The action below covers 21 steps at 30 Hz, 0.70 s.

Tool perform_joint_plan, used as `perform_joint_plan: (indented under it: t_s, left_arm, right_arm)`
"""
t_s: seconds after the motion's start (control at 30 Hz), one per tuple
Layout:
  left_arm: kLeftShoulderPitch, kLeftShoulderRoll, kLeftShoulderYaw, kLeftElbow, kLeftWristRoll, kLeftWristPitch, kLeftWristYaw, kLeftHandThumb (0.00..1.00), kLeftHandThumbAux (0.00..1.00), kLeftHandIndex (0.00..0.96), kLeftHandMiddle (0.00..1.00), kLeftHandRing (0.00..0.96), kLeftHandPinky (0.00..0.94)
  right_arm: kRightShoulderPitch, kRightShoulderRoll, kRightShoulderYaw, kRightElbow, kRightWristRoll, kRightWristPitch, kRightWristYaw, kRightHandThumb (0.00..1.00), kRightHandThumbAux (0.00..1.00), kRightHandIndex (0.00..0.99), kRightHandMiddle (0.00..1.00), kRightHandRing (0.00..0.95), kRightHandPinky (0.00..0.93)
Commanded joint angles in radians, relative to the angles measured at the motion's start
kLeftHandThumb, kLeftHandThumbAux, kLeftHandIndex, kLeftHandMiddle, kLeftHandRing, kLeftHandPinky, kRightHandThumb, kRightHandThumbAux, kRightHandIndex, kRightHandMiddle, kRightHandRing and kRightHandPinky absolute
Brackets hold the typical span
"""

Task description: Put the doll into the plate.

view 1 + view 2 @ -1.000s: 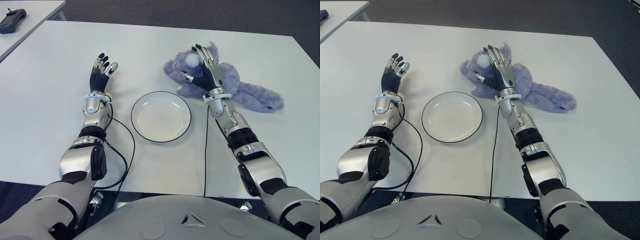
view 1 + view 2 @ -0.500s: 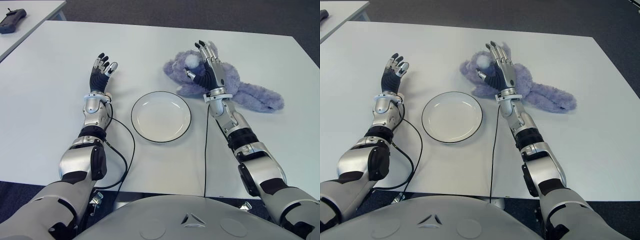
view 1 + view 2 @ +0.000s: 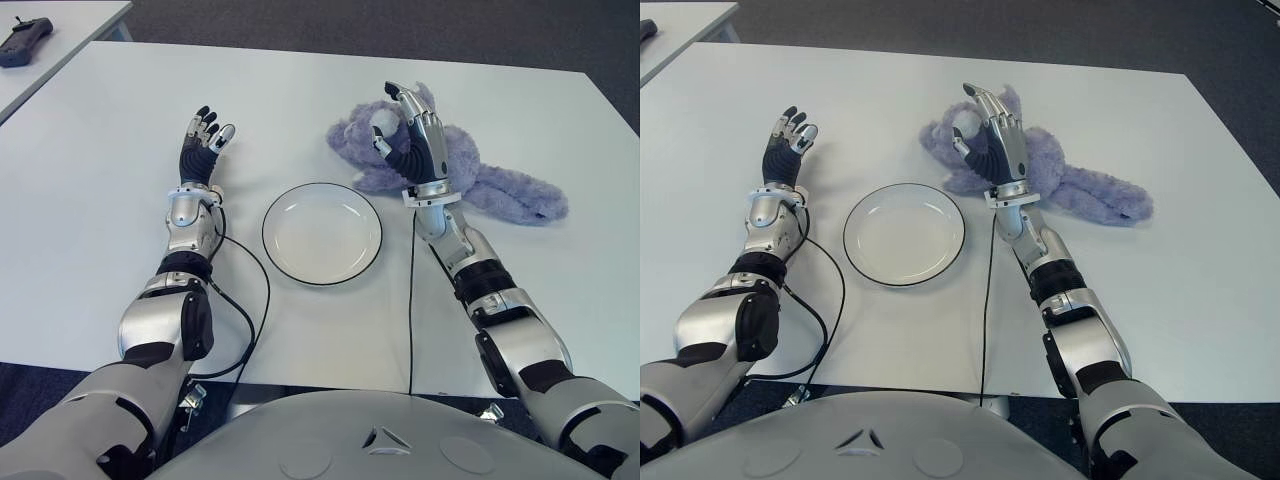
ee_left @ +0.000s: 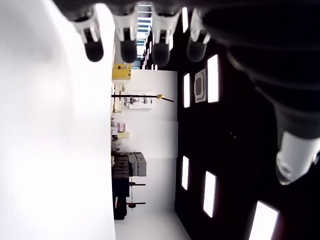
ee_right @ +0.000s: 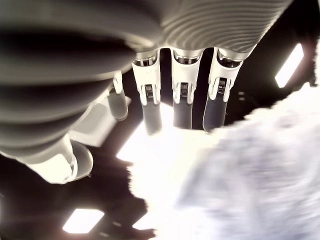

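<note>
- The left hand (image 3: 203, 140) shows well to the left of the plate (image 3: 322, 232), fingers spread and holding nothing; it appears idle.
- The plate sits between the two hands on the white table (image 3: 120, 120), and nothing lies in it, so the placing is not yet done.
- The right hand (image 3: 992, 135) is raised over the purple doll (image 3: 1080, 185), fingers extended and slightly curved, thumb apart. The right wrist view shows the fingers (image 5: 181, 102) open with fur just beyond them, nothing gripped.
- The doll lies flat on the table under and beyond the right hand, to the right of the plate.
- Judged from this, the task is at the reach stage: grasping, lifting, carrying to the plate and releasing all remain.
</note>
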Motion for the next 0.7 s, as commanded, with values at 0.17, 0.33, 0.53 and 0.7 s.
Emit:
perform_joint_plan:
  t_s: [0.17,0.33,0.53,0.7]
  left_arm:
    - [0.238,-0.079,0.039,0.185,-0.052,0.089,-0.033,0.0,0.561,0.033,0.095,0.045,0.0]
    - [0.238,-0.078,0.039,0.186,-0.055,0.09,-0.035,0.0,0.552,0.038,0.093,0.044,0.0]
    - [0.239,-0.079,0.032,0.185,-0.047,0.086,-0.026,0.0,0.547,0.038,0.09,0.045,0.0]
    - [0.236,-0.081,0.036,0.186,-0.051,0.092,-0.024,0.0,0.543,0.033,0.096,0.048,0.0]
  right_arm:
    - [0.028,0.004,0.021,-0.012,-0.027,-0.083,-0.046,0.589,0.49,0.277,0.286,0.28,0.297]
    - [0.027,0.001,0.016,-0.017,-0.017,-0.096,-0.033,0.597,0.489,0.317,0.315,0.306,0.322]
    - [0.024,0.0,0.009,-0.014,-0.002,-0.104,-0.017,0.58,0.488,0.32,0.321,0.311,0.313]
    - [0.025,-0.001,0.005,-0.014,0.004,-0.093,-0.003,0.535,0.491,0.288,0.293,0.281,0.26]
